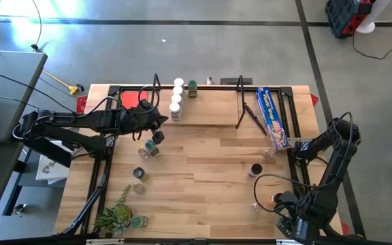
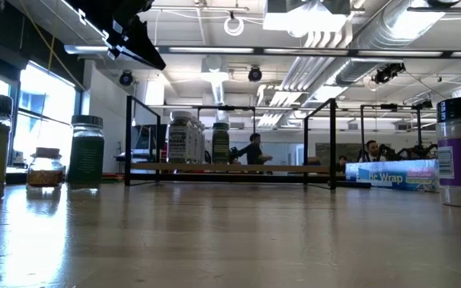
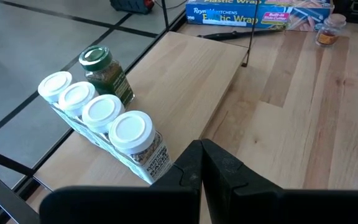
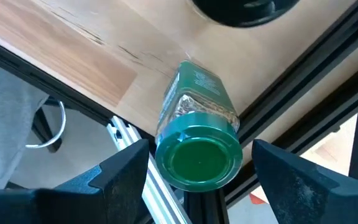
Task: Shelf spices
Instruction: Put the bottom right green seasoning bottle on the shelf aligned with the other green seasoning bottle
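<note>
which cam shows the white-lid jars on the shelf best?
Left wrist view: four white-lid jars in a row, labels at a steep angle. High view shows them small, mostly lids. Low view shows them distant, overlapping. Right wrist view: none.

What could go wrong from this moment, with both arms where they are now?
1. The shut left tool sits close to the row of white-capped jars on the shelf; a small swing could topple them.
2. The open right tool straddles a green-capped jar near the table edge; a poor grip could push it off.
</note>
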